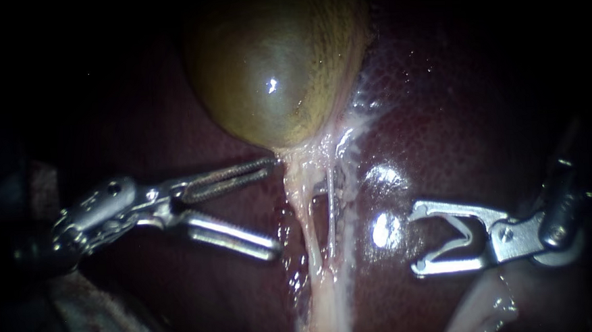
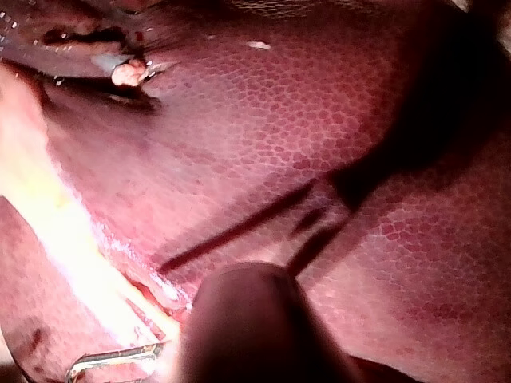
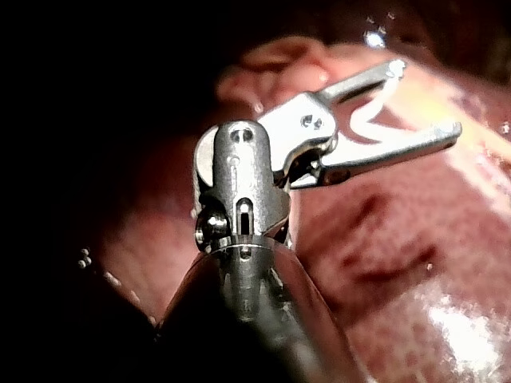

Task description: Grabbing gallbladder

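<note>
count: 2 instruments, 1 gallbladder, 1 liver | gallbladder is being seen lying on liver | left instrument: jaws being held apart, nothing gripped, upper tip just at gallbladder's narrow end | right instrument: jaws being held apart, open white clip between them, well apart from gallbladder, over liver

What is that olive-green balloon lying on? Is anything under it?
The gallbladder rests on dark red liver, which shows beside and below it. From its narrow end pale strands run down. Whatever lies directly beneath it is covered by the gallbladder itself.
</note>
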Robot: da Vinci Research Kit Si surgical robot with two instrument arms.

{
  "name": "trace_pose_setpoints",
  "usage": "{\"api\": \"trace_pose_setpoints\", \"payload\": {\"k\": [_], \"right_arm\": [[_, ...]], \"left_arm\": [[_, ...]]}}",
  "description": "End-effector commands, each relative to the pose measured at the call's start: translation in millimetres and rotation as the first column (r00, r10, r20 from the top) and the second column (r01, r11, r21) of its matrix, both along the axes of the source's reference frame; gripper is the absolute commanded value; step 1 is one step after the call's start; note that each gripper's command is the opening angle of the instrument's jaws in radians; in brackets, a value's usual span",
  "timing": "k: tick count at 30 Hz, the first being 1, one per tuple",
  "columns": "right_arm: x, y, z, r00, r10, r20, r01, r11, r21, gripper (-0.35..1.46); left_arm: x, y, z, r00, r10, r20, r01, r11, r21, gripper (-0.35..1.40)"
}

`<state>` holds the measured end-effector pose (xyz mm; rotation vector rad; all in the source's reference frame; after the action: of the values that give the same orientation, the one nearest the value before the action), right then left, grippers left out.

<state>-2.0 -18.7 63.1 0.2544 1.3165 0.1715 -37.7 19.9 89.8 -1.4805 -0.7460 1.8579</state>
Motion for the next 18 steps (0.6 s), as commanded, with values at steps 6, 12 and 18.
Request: {"api": "trace_pose_setpoints", "payload": {"k": [6, 12, 18], "right_arm": [[0.0, -0.1, 0.0, 1.0, 0.0, 0.0, 0.0, 1.0, 0.002, 0.6], [0.0, -0.1, 0.0, 1.0, 0.0, 0.001, 0.0, 1.0, 0.002, 0.6], [0.0, -0.1, 0.0, 1.0, 0.004, 0.003, -0.004, 1.0, 0.007, 0.6]], "left_arm": [[0.3, 0.2, 1.5, 0.9958, -0.083, -0.039, 0.088, 0.983, 0.159, 1.25], [0.4, -0.4, 4.3, 0.9883, -0.14, -0.062, 0.151, 0.955, 0.255, 1.25], [0.4, -0.7, 6.8, 0.9801, -0.181, -0.082, 0.198, 0.925, 0.324, 1.16]]}}
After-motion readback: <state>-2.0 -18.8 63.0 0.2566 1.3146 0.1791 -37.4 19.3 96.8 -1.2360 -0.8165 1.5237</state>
